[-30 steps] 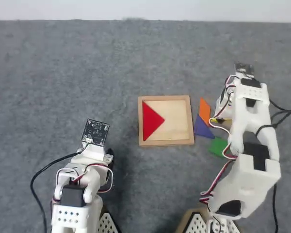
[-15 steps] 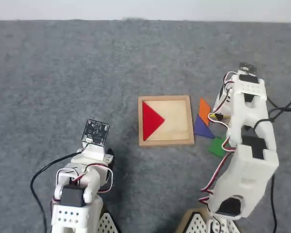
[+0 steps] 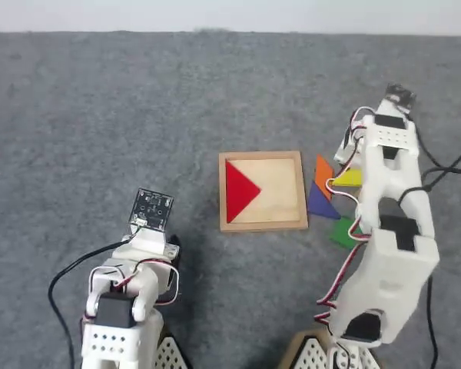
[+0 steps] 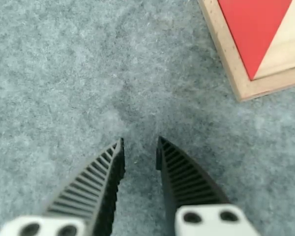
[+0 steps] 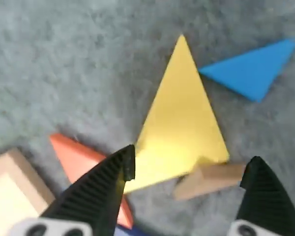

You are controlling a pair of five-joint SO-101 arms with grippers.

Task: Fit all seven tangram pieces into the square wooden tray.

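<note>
1. Right tool hangs released, jaws wide, over the yellow triangle, which a tan wooden piece touches.
2. Blue triangle lies near it.
3. Left tool, slightly parted and empty, hovers over the grey counter.
4. Square wooden tray holds the red triangle; the orange piece, purple piece and green piece lie outside beside it.

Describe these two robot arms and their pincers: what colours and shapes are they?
The left arm and right arm are blocky white plastic around black motor blocks, strung with red, black and white wires. A small black square circuit board sits on the left wrist. The left gripper and right gripper are black, ridged and tapering, on white mounts.
</note>
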